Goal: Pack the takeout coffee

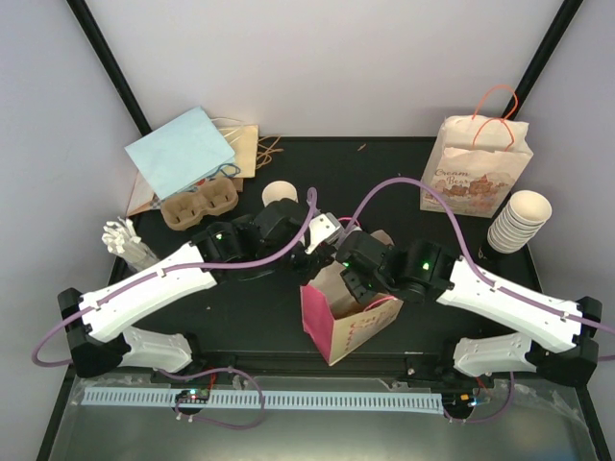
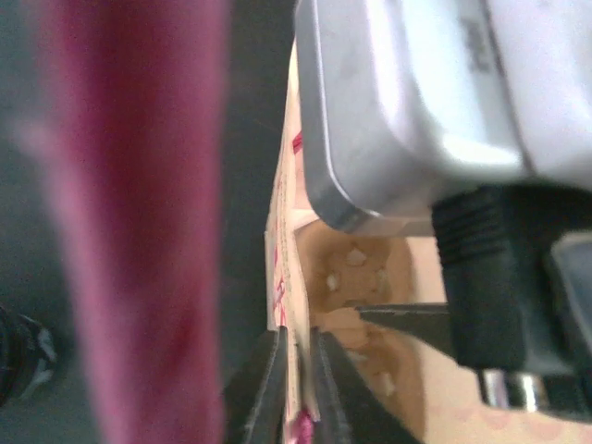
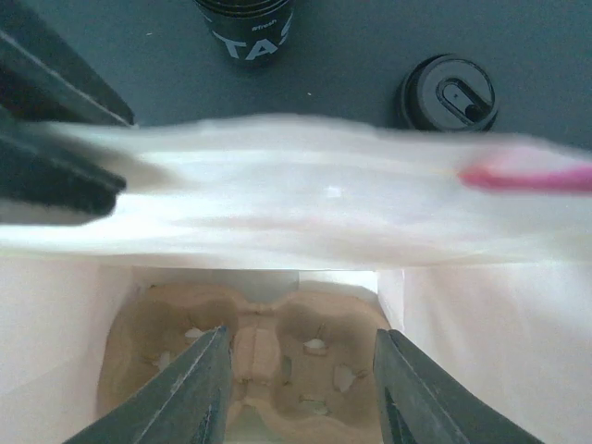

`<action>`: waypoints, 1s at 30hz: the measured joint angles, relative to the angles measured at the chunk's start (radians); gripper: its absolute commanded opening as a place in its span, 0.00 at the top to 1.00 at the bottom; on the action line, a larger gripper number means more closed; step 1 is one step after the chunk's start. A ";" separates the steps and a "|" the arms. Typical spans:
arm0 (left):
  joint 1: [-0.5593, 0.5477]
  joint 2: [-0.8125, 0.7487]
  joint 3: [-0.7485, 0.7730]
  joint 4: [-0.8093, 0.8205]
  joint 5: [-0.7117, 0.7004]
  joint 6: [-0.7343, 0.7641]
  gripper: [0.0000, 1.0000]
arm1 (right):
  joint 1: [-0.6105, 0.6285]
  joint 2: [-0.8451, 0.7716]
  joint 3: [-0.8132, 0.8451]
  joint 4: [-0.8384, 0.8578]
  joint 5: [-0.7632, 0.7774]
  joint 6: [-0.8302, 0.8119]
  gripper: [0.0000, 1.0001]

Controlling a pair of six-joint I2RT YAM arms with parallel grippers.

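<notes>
A pink paper bag [image 1: 348,322] stands open at the table's middle. My left gripper [image 2: 298,388] is shut on the bag's rim wall [image 2: 289,305], one finger inside and one outside; it shows in the top view [image 1: 317,257]. A brown cardboard cup carrier [image 3: 264,347] lies at the bottom of the bag and shows in the left wrist view [image 2: 356,273]. My right gripper [image 3: 301,388] is open inside the bag mouth, its fingers just above the carrier. Beyond the bag rim [image 3: 305,199] stand a coffee cup with a black lid [image 3: 449,92] and a black cup [image 3: 245,28].
A second cup carrier [image 1: 199,205] and a blue bag [image 1: 183,154] sit at the back left, with an empty paper cup [image 1: 279,192] nearby. A printed paper bag [image 1: 476,168] and a stack of cups [image 1: 519,221] stand at the back right. White cutlery [image 1: 125,240] lies at the left edge.
</notes>
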 measured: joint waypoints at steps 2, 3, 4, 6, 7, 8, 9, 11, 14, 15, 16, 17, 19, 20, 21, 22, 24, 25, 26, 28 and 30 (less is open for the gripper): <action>0.000 0.002 0.001 -0.011 -0.010 0.000 0.98 | 0.000 0.000 0.000 -0.002 0.003 0.000 0.55; 0.000 0.002 0.002 -0.016 -0.017 0.003 0.98 | 0.000 -0.001 0.000 -0.003 0.003 0.000 0.55; 0.000 0.002 0.008 -0.026 -0.029 0.003 0.99 | 0.000 -0.002 0.000 -0.006 0.002 0.000 0.55; 0.000 0.003 0.019 -0.036 -0.051 0.003 0.98 | 0.000 -0.008 0.000 -0.012 -0.004 -0.001 0.55; 0.000 0.003 0.024 -0.039 -0.062 0.003 0.99 | 0.000 -0.015 -0.002 -0.014 -0.013 -0.003 0.55; 0.000 0.003 0.029 -0.040 -0.069 0.004 0.99 | 0.000 -0.021 -0.003 -0.018 -0.020 -0.004 0.55; 0.000 0.002 0.031 -0.039 -0.080 0.005 0.99 | 0.000 -0.027 -0.004 -0.021 -0.026 -0.005 0.55; 0.000 0.002 0.032 -0.038 -0.090 0.010 0.98 | 0.000 -0.040 -0.007 -0.023 -0.041 -0.006 0.55; 0.000 0.002 0.032 -0.037 -0.098 0.023 0.98 | 0.000 -0.058 -0.007 -0.025 -0.063 -0.008 0.55; 0.000 0.002 0.032 -0.037 -0.100 0.026 0.99 | 0.000 -0.064 -0.007 -0.025 -0.069 -0.008 0.54; 0.000 0.002 0.032 -0.038 -0.101 0.030 0.98 | 0.000 -0.068 -0.006 -0.026 -0.071 -0.008 0.54; 0.000 0.002 0.032 -0.038 -0.103 0.032 0.99 | 0.000 -0.071 -0.002 -0.029 -0.070 -0.008 0.53; 0.000 0.002 0.032 -0.038 -0.105 0.039 0.98 | 0.000 -0.076 0.012 -0.034 -0.053 -0.004 0.53; 0.000 0.002 0.032 -0.038 -0.105 0.041 0.98 | 0.000 -0.079 0.019 -0.033 -0.039 -0.002 0.53; 0.000 0.002 0.032 -0.039 -0.104 0.044 0.98 | 0.000 -0.085 0.024 -0.032 -0.024 0.000 0.53; 0.000 0.002 0.032 -0.038 -0.102 0.047 0.98 | 0.000 -0.097 0.027 -0.029 -0.004 0.003 0.53; 0.000 0.002 0.032 -0.039 -0.095 0.048 0.99 | 0.000 -0.124 0.029 -0.018 0.027 0.003 0.52; 0.000 0.002 0.032 -0.039 -0.091 0.048 0.98 | 0.000 -0.139 0.029 -0.010 0.039 0.003 0.51; 0.000 0.002 0.032 -0.039 -0.087 0.048 0.98 | 0.000 -0.154 0.029 0.001 0.049 0.003 0.51; 0.000 0.002 0.032 -0.040 -0.085 0.048 0.98 | 0.000 -0.182 0.029 0.029 0.066 -0.003 0.51; 0.000 0.002 0.032 -0.042 -0.084 0.048 0.98 | 0.000 -0.201 0.028 0.055 0.082 -0.005 0.51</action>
